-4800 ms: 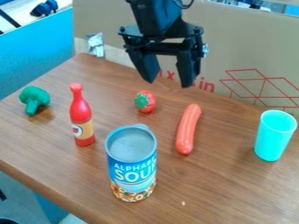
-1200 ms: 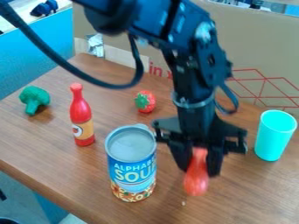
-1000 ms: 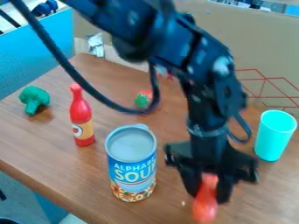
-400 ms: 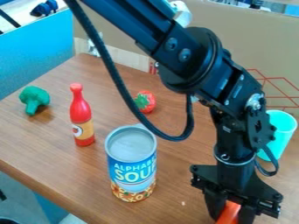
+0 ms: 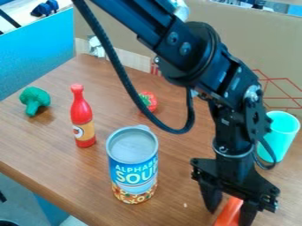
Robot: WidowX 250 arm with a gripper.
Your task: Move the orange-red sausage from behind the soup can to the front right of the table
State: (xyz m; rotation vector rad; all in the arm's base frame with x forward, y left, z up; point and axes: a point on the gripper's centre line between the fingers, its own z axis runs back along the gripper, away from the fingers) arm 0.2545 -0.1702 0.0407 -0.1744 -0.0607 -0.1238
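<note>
camera view: the gripper (image 5: 229, 216) is hanging low at the near right of the table (image 5: 171, 198). its fingers are standing apart, a bit wider than a moment ago, and the orange-red sausage (image 5: 229, 212) is lying between them, running towards the near edge; whether either finger is still pressing on it, i cannot tell. the sausage was resting near the middle earlier, and the arm has been carrying it nearer, so the carrying seems to be finishing and the hold to be loosening. the soup can (image 5: 133, 172) is standing to the left, the cup (image 5: 282, 132) is standing farther off, partly behind the arm, and the ketchup bottle (image 5: 82, 117), broccoli (image 5: 35, 99) and strawberry (image 5: 149, 100) are keeping their places.
</note>
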